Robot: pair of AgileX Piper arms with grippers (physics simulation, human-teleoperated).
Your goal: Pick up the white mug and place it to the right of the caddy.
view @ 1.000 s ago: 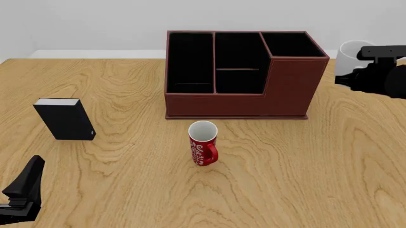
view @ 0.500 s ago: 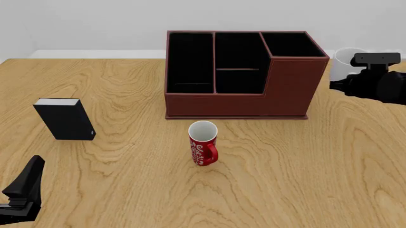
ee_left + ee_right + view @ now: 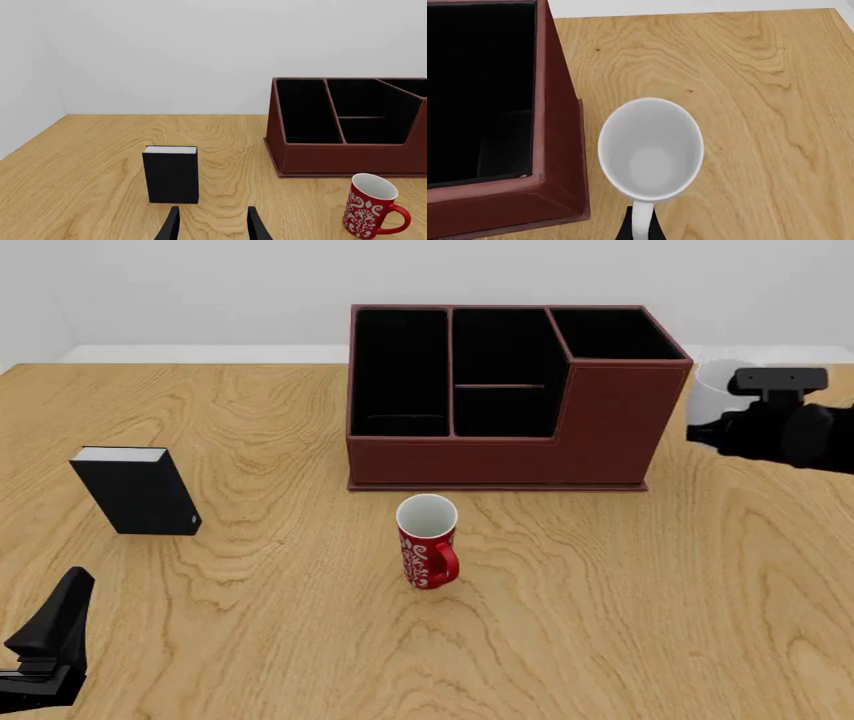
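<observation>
The white mug (image 3: 650, 160) is upright just right of the reddish-brown caddy (image 3: 560, 150). My right gripper (image 3: 640, 227) is shut on the mug's loop handle. In the front view the mug (image 3: 714, 388) shows partly behind the right gripper (image 3: 707, 428), close to the caddy's (image 3: 601, 430) tall right section. I cannot tell whether the mug touches the table. My left gripper (image 3: 212, 227) is open and empty, low at the table's near left corner (image 3: 40, 650).
A red mug with white script (image 3: 427, 540) stands in front of the caddy, also in the left wrist view (image 3: 370, 205). A small black box with a white top (image 3: 136, 490) stands at the left, ahead of the left gripper (image 3: 171, 175).
My right gripper has come down and a little to the left with the white mug, closer to the table beside the caddy. The left arm has not moved.
</observation>
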